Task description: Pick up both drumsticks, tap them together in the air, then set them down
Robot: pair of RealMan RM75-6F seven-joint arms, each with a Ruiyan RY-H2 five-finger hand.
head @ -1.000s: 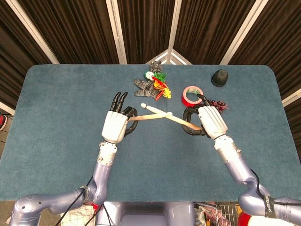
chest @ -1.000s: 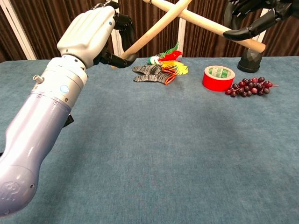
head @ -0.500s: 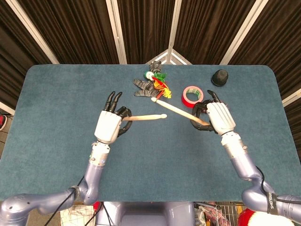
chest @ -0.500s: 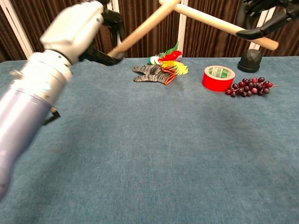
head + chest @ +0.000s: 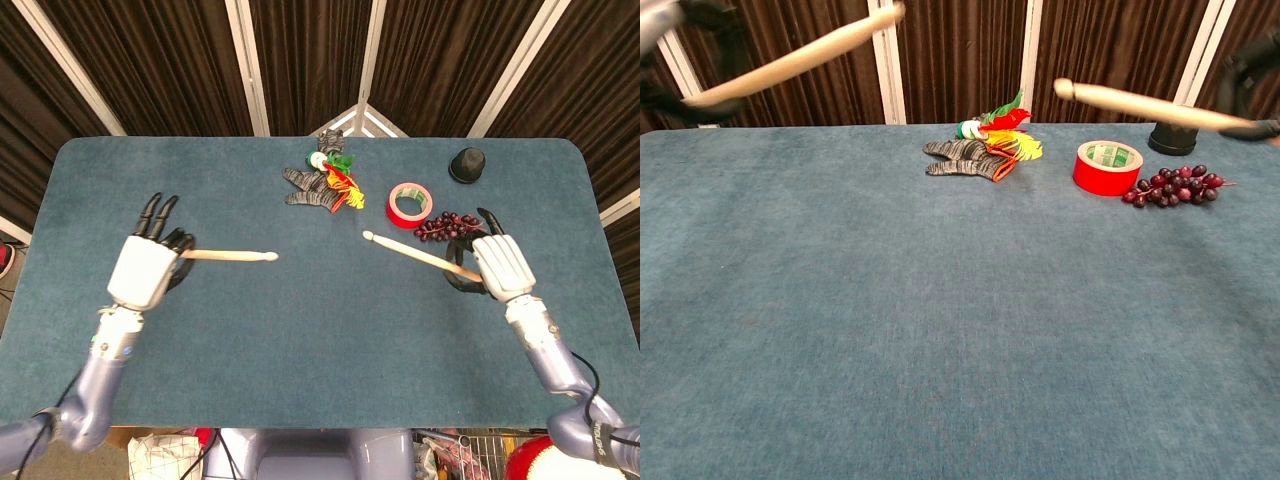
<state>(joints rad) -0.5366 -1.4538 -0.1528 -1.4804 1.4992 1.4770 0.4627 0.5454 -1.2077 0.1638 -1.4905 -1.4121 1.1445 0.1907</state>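
Blue table point(image 5: 300, 330) with odds and ends at its far side.
On it lie gloves point(image 5: 308, 184), a feathered toy point(image 5: 340, 178), red tape point(image 5: 407, 203), grapes point(image 5: 450, 224) and a black cap point(image 5: 467, 165).

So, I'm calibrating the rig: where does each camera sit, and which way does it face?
Head view: high above the near edge, looking down on the blue felt table; both arms, left hand and right hand show.
Chest view: low at the near edge, facing the curtains; only blurred bits of the hands at the side edges.
Shared: two wooden drumsticks, red tape roll, purple grapes.

glove with feathers point(image 5: 322, 186); red tape point(image 5: 407, 203); grapes point(image 5: 447, 224); black cap point(image 5: 465, 164)
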